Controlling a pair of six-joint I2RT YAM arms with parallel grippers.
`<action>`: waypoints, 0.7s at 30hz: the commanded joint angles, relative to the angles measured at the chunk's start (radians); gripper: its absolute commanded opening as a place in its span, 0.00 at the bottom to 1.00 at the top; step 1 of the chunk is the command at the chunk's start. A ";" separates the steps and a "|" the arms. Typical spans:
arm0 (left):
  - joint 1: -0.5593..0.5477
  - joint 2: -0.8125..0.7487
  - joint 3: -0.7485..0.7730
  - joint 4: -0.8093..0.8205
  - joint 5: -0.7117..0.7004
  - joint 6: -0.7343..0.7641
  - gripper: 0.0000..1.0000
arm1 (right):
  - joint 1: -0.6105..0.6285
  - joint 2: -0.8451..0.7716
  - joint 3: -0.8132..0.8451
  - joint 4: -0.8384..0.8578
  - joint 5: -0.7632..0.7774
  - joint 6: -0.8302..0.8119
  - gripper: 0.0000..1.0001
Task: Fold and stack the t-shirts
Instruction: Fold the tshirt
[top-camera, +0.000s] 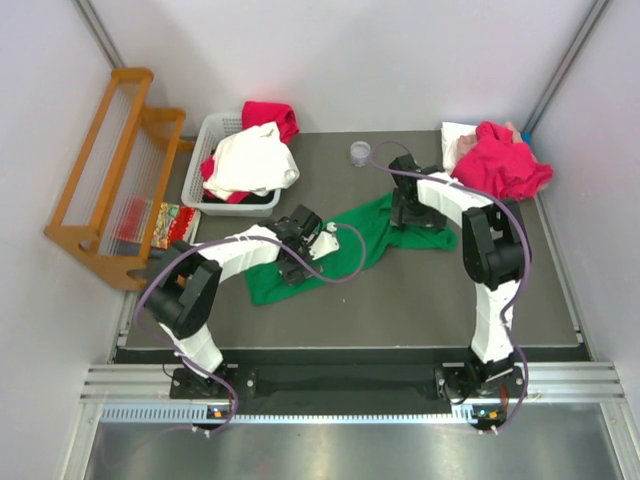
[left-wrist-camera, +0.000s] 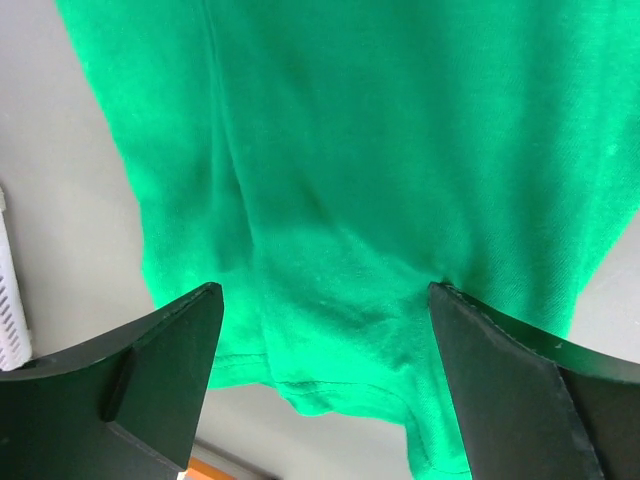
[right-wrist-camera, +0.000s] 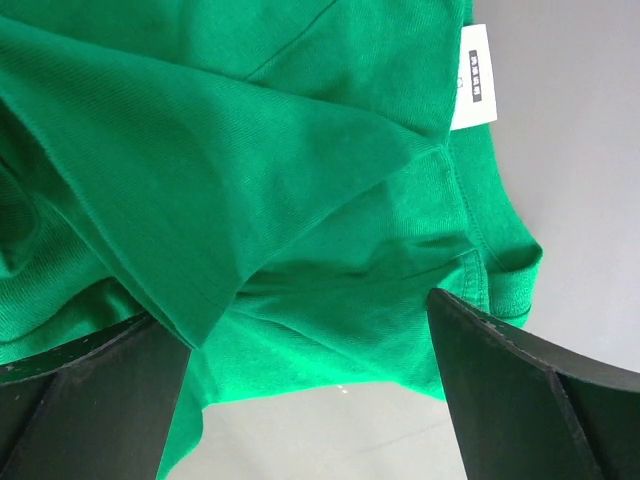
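Observation:
A bright green t-shirt (top-camera: 365, 235) lies crumpled in a slanting strip across the middle of the dark table. My left gripper (top-camera: 293, 255) is down over its left part. In the left wrist view the gripper (left-wrist-camera: 320, 335) is open, with the shirt (left-wrist-camera: 350, 180) and its hem between the fingers. My right gripper (top-camera: 408, 208) is over the shirt's right end. In the right wrist view it (right-wrist-camera: 310, 355) is open astride folded green cloth (right-wrist-camera: 300, 200) near a white label (right-wrist-camera: 475, 85). A white tee (top-camera: 250, 165) and a magenta-red tee (top-camera: 272, 115) lie in the basket. A magenta-red pile (top-camera: 500, 160) sits at the back right.
The white plastic basket (top-camera: 200, 160) stands at the back left, with a wooden rack (top-camera: 110, 170) beside it at the table's left edge. A small clear cup (top-camera: 360, 153) stands at the back centre. White and pale pink cloth (top-camera: 458, 138) shows under the magenta pile.

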 joint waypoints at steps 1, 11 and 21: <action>-0.082 0.157 -0.080 -0.148 0.310 -0.060 0.95 | -0.011 0.071 0.102 0.086 -0.024 -0.009 1.00; -0.224 0.213 -0.024 -0.219 0.394 -0.037 0.99 | -0.019 0.165 0.273 0.058 -0.083 -0.049 1.00; -0.381 0.270 0.133 -0.316 0.553 -0.014 0.99 | -0.020 0.278 0.437 0.018 -0.106 -0.098 1.00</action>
